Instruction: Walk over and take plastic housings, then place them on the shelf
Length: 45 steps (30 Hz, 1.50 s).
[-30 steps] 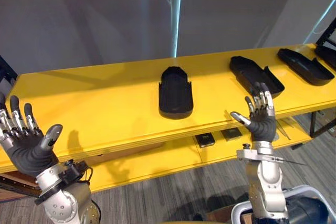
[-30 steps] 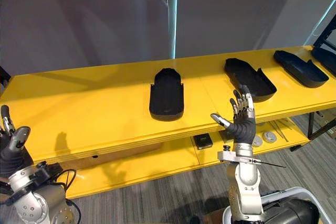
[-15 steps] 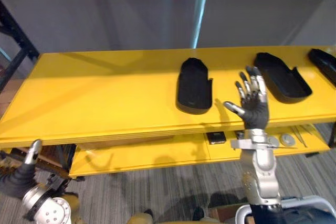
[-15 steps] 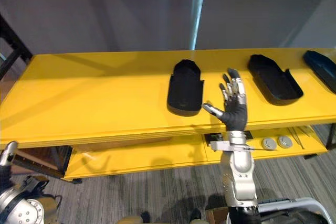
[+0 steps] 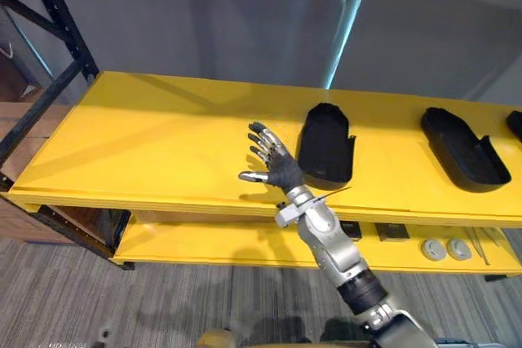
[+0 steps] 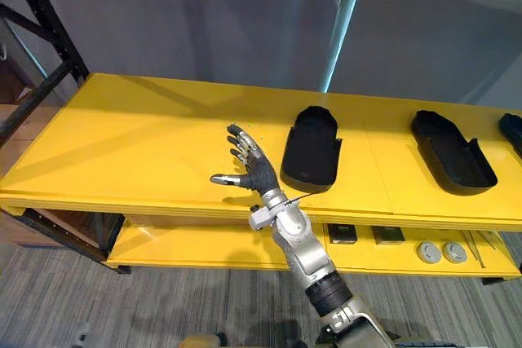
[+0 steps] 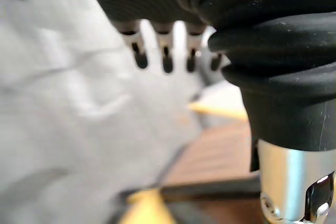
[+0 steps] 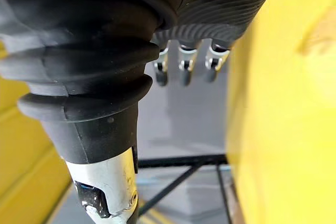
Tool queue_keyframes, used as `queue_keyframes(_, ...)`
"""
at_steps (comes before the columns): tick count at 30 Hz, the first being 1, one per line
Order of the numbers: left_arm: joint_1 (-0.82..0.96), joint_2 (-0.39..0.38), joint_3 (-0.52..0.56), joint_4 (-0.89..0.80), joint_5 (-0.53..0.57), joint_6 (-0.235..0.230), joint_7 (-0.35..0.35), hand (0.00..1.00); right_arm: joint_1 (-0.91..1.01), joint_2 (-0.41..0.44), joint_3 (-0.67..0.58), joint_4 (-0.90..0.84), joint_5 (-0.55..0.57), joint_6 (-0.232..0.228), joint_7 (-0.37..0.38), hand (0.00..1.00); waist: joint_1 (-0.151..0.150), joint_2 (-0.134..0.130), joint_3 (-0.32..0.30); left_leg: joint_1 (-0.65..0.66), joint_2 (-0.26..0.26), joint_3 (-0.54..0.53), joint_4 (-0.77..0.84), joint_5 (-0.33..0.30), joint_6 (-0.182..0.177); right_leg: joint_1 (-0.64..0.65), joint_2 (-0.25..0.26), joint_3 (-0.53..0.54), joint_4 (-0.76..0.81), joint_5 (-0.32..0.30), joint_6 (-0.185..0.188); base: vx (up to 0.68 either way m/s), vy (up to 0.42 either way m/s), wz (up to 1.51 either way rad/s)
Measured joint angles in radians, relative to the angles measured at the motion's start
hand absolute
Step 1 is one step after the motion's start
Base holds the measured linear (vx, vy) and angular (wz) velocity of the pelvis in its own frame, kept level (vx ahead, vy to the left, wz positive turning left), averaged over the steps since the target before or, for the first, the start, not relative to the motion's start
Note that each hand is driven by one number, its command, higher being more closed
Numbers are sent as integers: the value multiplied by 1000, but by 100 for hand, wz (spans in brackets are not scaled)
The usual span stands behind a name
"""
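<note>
Three black plastic housings lie hollow side up on the yellow top shelf (image 5: 147, 136): the nearest one (image 5: 326, 144) at the middle, a second (image 5: 459, 149) to the right, and the tip of a third (image 5: 517, 124) at the right edge. My right hand (image 5: 277, 165) hovers open, fingers spread, over the shelf's front edge just left of the nearest housing and apart from it. Its straight fingers (image 8: 184, 66) also show in the right wrist view beside the yellow surface (image 8: 283, 103). My left hand (image 7: 165, 56) shows in the left wrist view, fingers straight and holding nothing.
A lower yellow shelf (image 5: 212, 246) carries two small black boxes (image 5: 391, 231) and two round discs (image 5: 447, 248). A black rack frame (image 5: 49, 46) stands at the left end. A pale blue pole (image 5: 351, 14) rises behind the shelf against a grey wall.
The camera has swung, shifting the whole scene. My right hand has crossed from the right of the nearest housing to its left, arm stretched forward. The left hand has dropped away at the lower left.
</note>
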Motion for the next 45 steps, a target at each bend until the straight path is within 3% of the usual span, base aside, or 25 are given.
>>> queue_keyframes(1,2,-1,-17,21,-1,7,-27,0,-3,6,1,11,0,0,-14,0,1,4,3,-2,1,-1,3,0,0,0,1,0,0,0,0,-54,-9,0)
queue_keyframes(3,10,-4,-91,84,-35,47,-140,0,-20,37,8,62,-4,-2,-62,0,0,23,14,-2,2,1,7,-1,-1,0,2,1,2,-2,-2,-55,-5,-2)
queue_keyframes(6,8,-6,-222,132,-60,65,-301,0,-43,78,8,135,-47,-10,-154,0,0,59,36,-5,5,2,7,1,-3,-10,2,1,13,-8,-9,-65,-3,-2)
queue_keyframes(10,-31,14,-318,132,-109,54,-406,0,-107,89,-8,174,-114,-48,-233,0,-3,107,82,-58,5,2,22,16,-3,-83,-8,3,73,-19,-4,-62,3,1)
queue_keyframes(13,-67,44,-398,130,-142,36,-449,0,-165,89,-32,175,-150,-50,-256,0,-3,132,134,-75,4,5,28,21,-4,-127,-17,9,128,-38,-3,-71,5,-1)
queue_keyframes(17,-118,81,-450,128,-188,32,-462,0,-241,89,-36,173,-161,-50,-254,0,-6,128,202,-113,7,22,60,24,-6,-194,-22,32,192,-54,-8,-19,-5,-9)
queue_keyframes(24,-154,103,-501,126,-233,21,-465,0,-258,89,-39,146,-182,-49,-261,0,-31,146,254,-161,-5,32,78,25,-6,-275,-45,55,268,-81,-10,-9,-1,-3)
queue_keyframes(35,-189,123,-550,160,-236,18,-466,0,-302,21,-133,145,-232,-50,-299,0,-38,169,275,-174,-3,52,93,24,-5,-315,-49,77,317,-98,-14,-16,-2,-5)
queue_keyframes(45,-191,133,-566,167,-260,22,-464,0,-305,-44,-192,145,-195,-100,-246,0,-58,170,278,-174,2,61,94,23,-5,-317,-44,82,315,-97,-13,1,0,-1)
